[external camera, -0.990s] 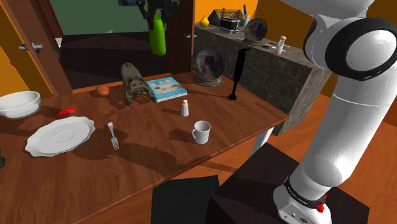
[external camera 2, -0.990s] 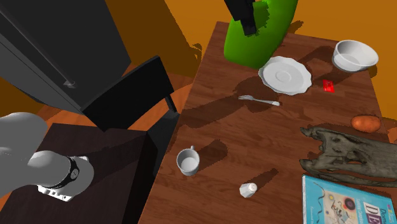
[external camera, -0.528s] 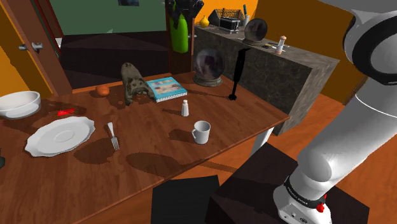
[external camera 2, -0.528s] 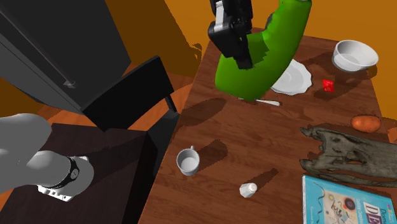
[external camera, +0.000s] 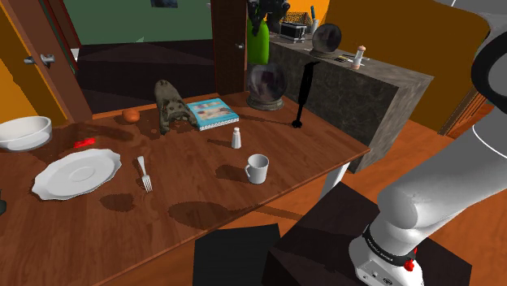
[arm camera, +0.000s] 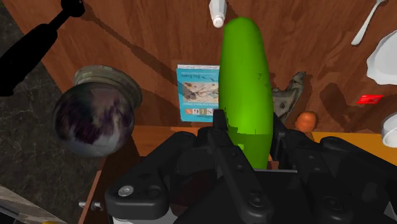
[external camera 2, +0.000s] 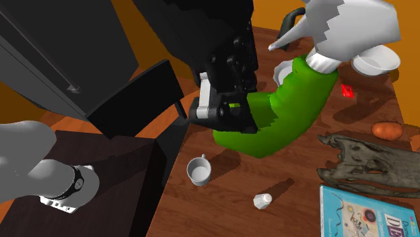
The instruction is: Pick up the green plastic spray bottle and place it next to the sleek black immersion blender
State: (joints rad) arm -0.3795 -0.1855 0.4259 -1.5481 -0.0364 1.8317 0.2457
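The gripper (arm camera: 249,132) clasps the green spray bottle (arm camera: 244,70) (long axis upright), its free end pointing down.

Green spray bottle (arm camera: 245,89), black blender (external camera: 304,97), white mug (external camera: 257,168), light-blue book (external camera: 213,112)

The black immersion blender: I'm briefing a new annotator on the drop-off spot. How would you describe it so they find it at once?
Start at the wooden table and follow its far edge to the mottled grey counter. There, just right of the dark glass globe in the shoulder view, stands the immersion blender. Unlike the round globe, it is a thin, all-black stick.
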